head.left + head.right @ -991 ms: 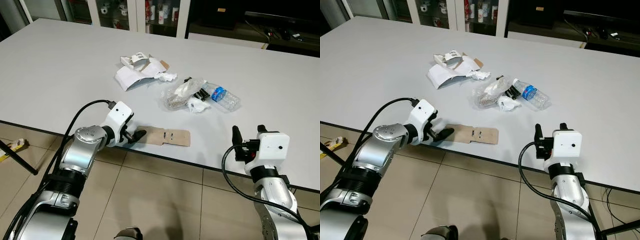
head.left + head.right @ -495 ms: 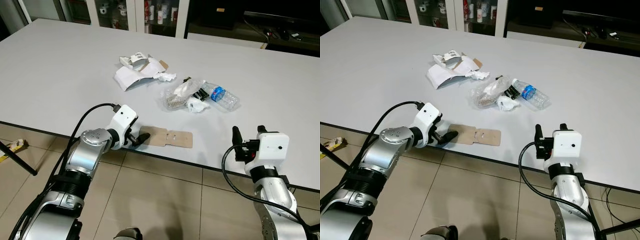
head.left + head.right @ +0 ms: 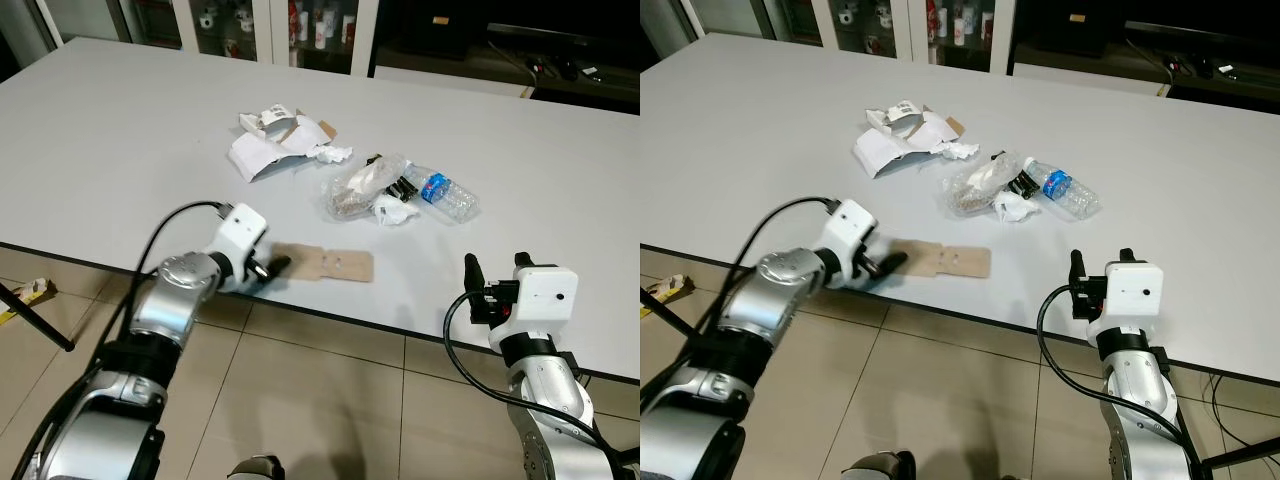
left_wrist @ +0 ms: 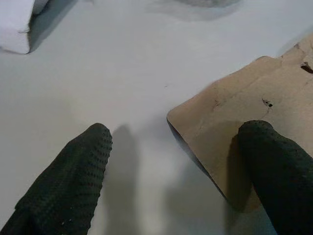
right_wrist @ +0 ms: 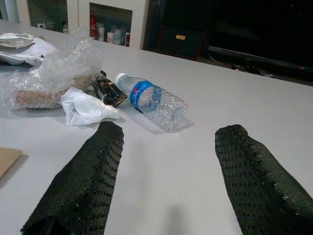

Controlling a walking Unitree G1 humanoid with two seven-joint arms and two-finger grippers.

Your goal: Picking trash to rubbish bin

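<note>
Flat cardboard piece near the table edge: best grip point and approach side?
Grip the cardboard piece by its end nearest the left claw, coming in low from that side. It lies flat on the table, so a top pinch likely fails; one finger already rests on that corner.

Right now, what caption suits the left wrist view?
Open left gripper, one black finger resting on a flat brown cardboard piece on the grey table.

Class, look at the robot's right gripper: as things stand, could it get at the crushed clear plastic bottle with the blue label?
Probably yes. The right gripper is open and points at the crushed clear plastic bottle with the blue label, with bare grey table between them.
</note>
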